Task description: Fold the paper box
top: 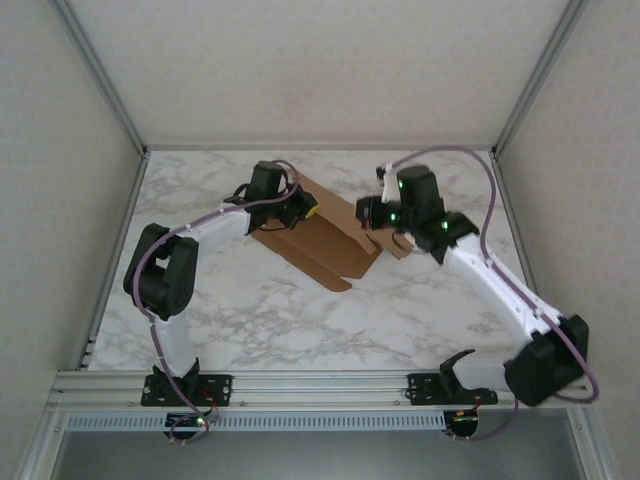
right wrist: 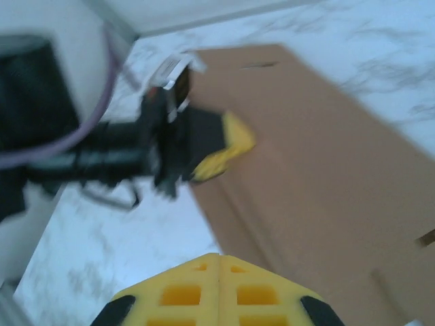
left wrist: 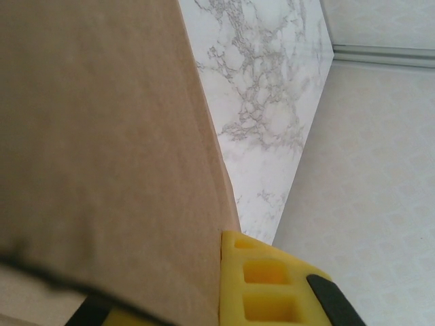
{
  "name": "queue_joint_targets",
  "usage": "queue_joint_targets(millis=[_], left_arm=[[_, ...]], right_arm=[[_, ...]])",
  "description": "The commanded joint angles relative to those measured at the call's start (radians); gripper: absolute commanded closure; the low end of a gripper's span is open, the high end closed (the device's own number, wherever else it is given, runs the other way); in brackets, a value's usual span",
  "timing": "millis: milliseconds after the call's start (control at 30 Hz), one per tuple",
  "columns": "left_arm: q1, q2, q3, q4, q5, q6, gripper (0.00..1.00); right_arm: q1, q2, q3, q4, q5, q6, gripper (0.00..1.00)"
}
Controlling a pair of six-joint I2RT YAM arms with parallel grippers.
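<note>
- Where the two arms are bolted at the near edge, an aluminium rail (top: 320,383) runs across the front of the table (top: 300,325). Both bases sit on it, well apart.
- Table: white marble pattern with grey veins.
- Left arm (top: 165,280): white links, black joints, purple cable. It rises from the near-left base, elbows out to the left, then reaches in toward the middle.
- Right arm (top: 500,290): same build. Its elbow sits low at the near right and its forearm reaches up and to the left, with green lights at the wrist.
- Paper box (top: 325,245): one brown cardboard sheet, partly folded, lying mid-table toward the far side, between the two grippers. Its creased panels run diagonally.
- Right gripper (right wrist: 219,261): yellow fingers pressed together with nothing between them. It hangs at the right end of the box; it does not touch the cardboard.
- Left gripper (top: 303,208): at the far-left end of the box, fingers closed on a raised flap. In the left wrist view the flap's edge runs straight into the seam between the fingers.
- Back wall (top: 320,70): pale panel behind the table's far edge, framed by grey metal uprights.
</note>
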Motion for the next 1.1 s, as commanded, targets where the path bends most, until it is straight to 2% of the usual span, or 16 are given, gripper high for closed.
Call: queue_joint_targets(millis=[0, 100, 300, 500, 767, 1033, 1067], left_arm=[[0.012, 0.004, -0.022, -0.03, -0.053, 0.025, 1.0], [0.012, 0.001, -0.038, -0.032, -0.058, 0.023, 1.0], [0.01, -0.007, -0.086, -0.013, -0.057, 0.006, 1.0], [0.01, -0.012, -0.088, -0.016, -0.057, 0.008, 1.0], [0.007, 0.0, -0.107, 0.002, -0.053, -0.009, 1.0], [0.007, -0.002, -0.113, 0.015, -0.06, -0.035, 1.0], [0.007, -0.005, -0.105, 0.012, -0.061, -0.039, 1.0]], right_arm=[[-0.024, 0.237, 0.149, -0.212, 0.034, -0.005, 1.0], [-0.04, 0.389, 0.273, -0.279, 0.058, -0.015, 1.0], [-0.047, 0.589, 0.43, -0.351, 0.122, -0.023, 1.0], [-0.048, 0.741, 0.51, -0.397, 0.114, -0.024, 1.0], [-0.046, 0.838, 0.456, -0.371, 0.115, -0.016, 1.0], [-0.043, 0.829, 0.431, -0.354, 0.098, -0.016, 1.0], [-0.044, 0.816, 0.437, -0.356, 0.092, -0.022, 0.97]])
